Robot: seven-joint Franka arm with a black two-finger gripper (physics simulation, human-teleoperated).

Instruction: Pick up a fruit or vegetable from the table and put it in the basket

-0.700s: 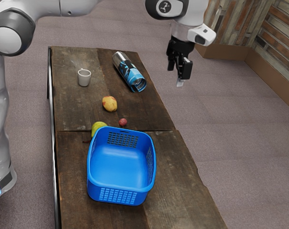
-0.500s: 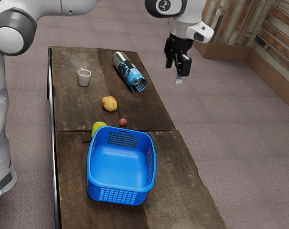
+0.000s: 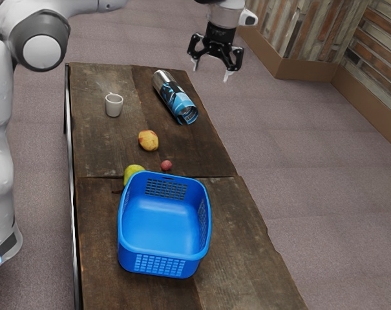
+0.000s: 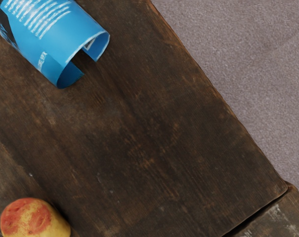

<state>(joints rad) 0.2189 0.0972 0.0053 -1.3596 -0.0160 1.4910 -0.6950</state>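
Fruit (image 4: 35,218) | yellow, red-blotched | plump, rounded | perhaps mango-like

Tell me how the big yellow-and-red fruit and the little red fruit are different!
The yellow-and-red fruit is much bigger than the little red fruit. The big one is patchy yellow and red, while the little one looks red all over. The little one lies close to the blue basket, and the big one lies farther from it. Both are on the wooden table.
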